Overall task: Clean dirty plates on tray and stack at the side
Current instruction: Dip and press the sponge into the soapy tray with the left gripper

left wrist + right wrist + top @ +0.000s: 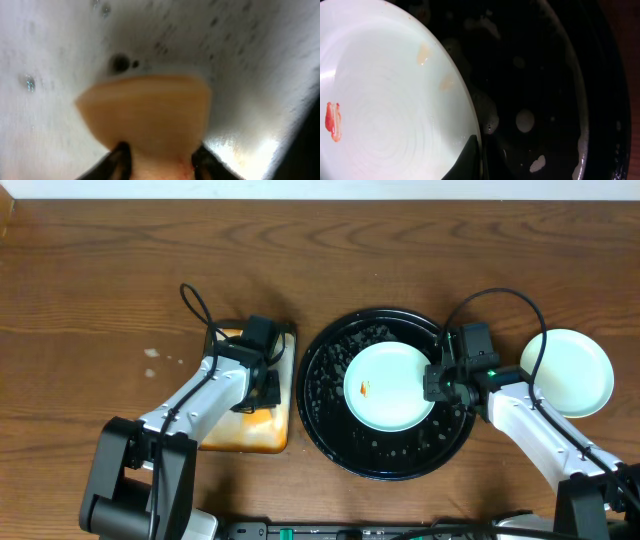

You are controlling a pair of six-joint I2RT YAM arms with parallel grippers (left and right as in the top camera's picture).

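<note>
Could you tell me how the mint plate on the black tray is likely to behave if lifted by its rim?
The mint plate looks thin and shallow, so probably light and stiff. Wet foam on the black tray suggests a slippery rim. Held at one edge by the right hand, it may tilt.

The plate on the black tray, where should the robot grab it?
Grab the plate by its thin right rim, coming from the right. It is shallow and lies in the black tray, so only the raised edge gives fingers something to pinch. The right gripper sits at that edge.
</note>
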